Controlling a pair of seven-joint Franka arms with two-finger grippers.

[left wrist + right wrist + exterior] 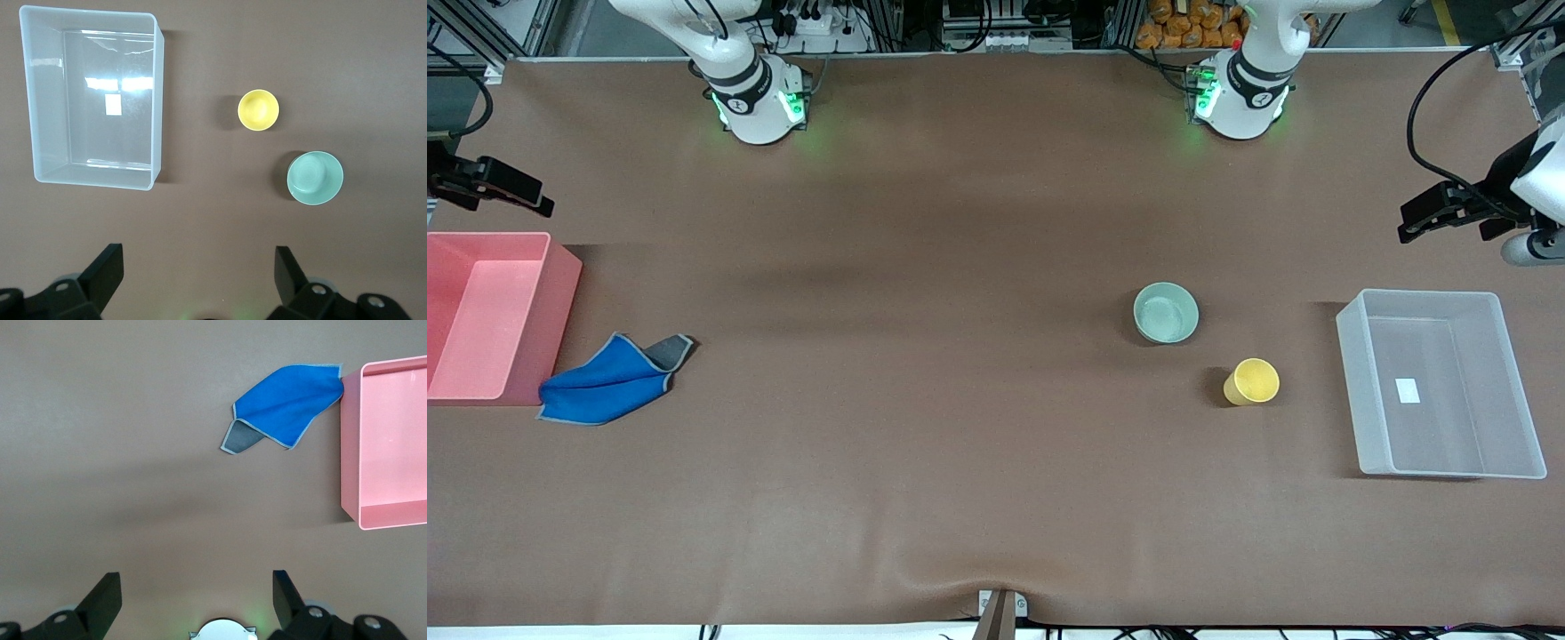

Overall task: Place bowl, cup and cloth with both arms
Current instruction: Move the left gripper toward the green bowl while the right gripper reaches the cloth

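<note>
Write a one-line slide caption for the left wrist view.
Open left gripper above the brown table, looking down on a clear plastic bin, yellow cup and mint-green bowl.

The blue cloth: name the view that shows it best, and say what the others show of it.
Right wrist view: the cloth is large, its grey corner folded over, one tip at the pink bin. The front view shows it smaller. The left wrist view misses it.
</note>
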